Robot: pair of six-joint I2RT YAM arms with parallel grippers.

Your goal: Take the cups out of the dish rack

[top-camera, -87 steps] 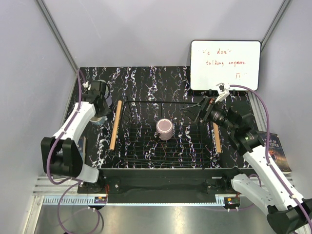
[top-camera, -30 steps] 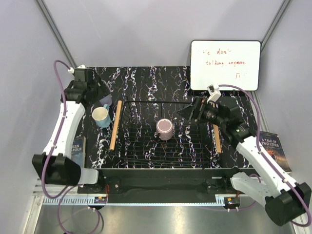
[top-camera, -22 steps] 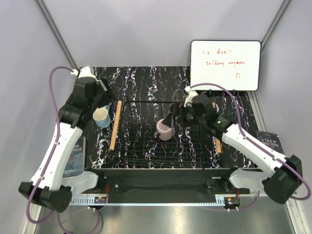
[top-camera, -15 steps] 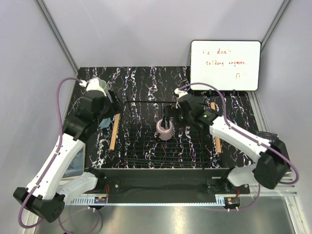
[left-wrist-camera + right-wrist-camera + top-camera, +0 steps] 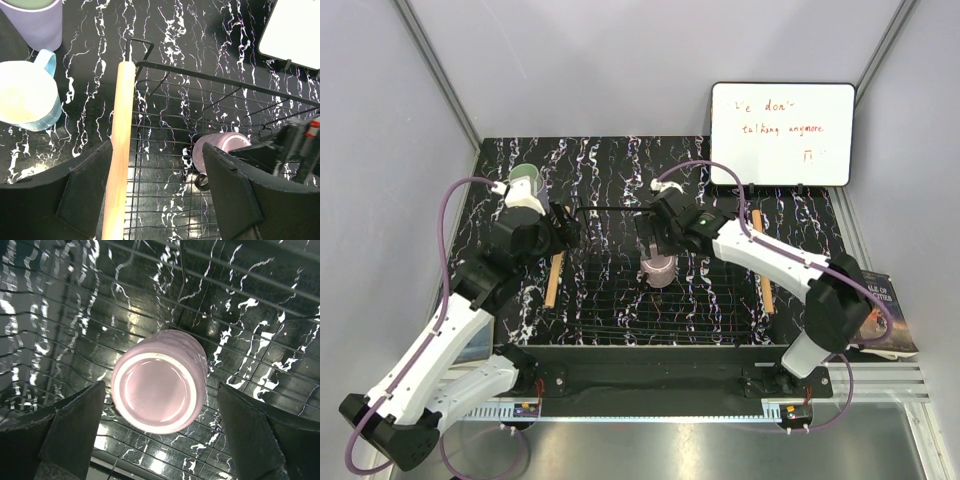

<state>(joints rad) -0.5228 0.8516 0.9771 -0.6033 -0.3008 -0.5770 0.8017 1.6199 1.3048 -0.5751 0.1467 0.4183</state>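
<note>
Right claw (image 5: 161,432): spread wide, empty, over mauve cup (image 5: 160,385) in dish rack (image 5: 210,78).
Left claw (image 5: 157,200): open, empty, above wooden bar (image 5: 120,150).
Lavender cup (image 5: 36,25): cropped at frame edge.

A lab test booth — plain grey walls (image 5: 620,60), aluminium rail (image 5: 650,412), whiteboard (image 5: 782,133) propped behind.
</note>
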